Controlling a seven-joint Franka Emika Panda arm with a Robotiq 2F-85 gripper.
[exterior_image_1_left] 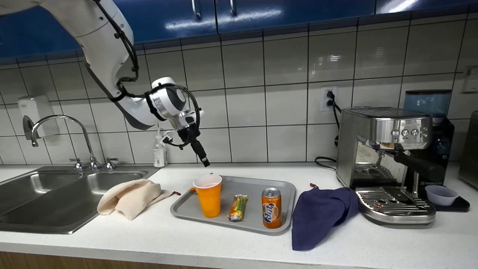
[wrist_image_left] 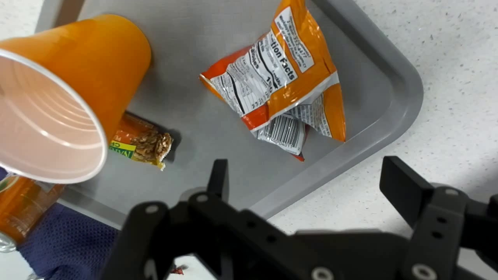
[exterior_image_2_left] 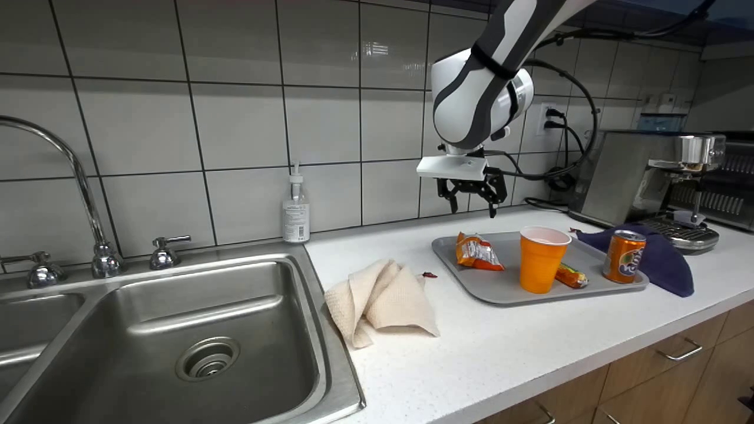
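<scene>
Fingers (wrist_image_left: 406,190) spread wide, the gripper (exterior_image_2_left: 473,212) hangs in the air near the orange snack bag (wrist_image_left: 272,74)! That bag lies on the grey tray (exterior_image_1_left: 250,186), clear of the orange cup (exterior_image_2_left: 542,265).

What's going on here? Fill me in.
A white robot arm has its black two-fingered end effector raised, open and empty. Nearest it is a crumpled orange foil bag on the gray rectangular tray. A tall orange plastic cup, orange-and-green wrapped snack bar and orange metal Fanta can share that tray.

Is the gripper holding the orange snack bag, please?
No, the gripper stands open, and the snack bag lies apart from it on the gray tray.
</scene>
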